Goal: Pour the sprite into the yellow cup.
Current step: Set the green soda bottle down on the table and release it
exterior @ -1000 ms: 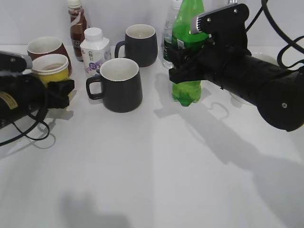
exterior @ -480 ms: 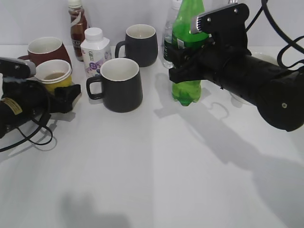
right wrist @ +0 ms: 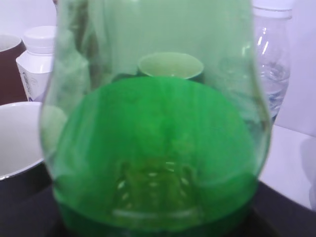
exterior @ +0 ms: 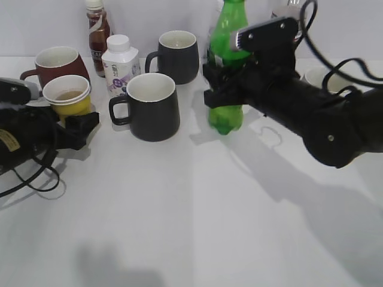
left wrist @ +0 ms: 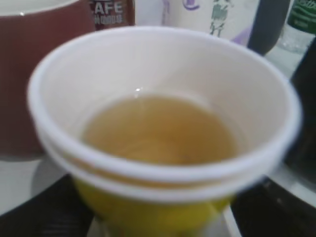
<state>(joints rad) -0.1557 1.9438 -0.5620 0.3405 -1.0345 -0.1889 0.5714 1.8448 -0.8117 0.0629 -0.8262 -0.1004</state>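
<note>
The sprite (exterior: 227, 116) is a tall green bottle, held upright above the table by my right gripper (exterior: 222, 84), which is shut on its middle. It fills the right wrist view (right wrist: 158, 148). The yellow cup (exterior: 67, 95) with a white rim stands at the left, holding some amber liquid. My left gripper (exterior: 75, 122) is open around the cup's lower body. In the left wrist view the cup (left wrist: 163, 133) fills the frame, with black jaws at both lower corners.
Two dark mugs (exterior: 152, 104) (exterior: 178, 55) stand mid-table. A brown-red mug (exterior: 55, 61) is behind the cup. A white milk carton (exterior: 119, 63) and a coffee bottle (exterior: 97, 27) stand at the back left. A clear water bottle (right wrist: 271, 69) is behind the sprite. A white cup (exterior: 317, 76) stands at the right.
My right gripper has carried the sprite to the left, toward the mugs. My left gripper shifted slightly forward and right over the second.
</note>
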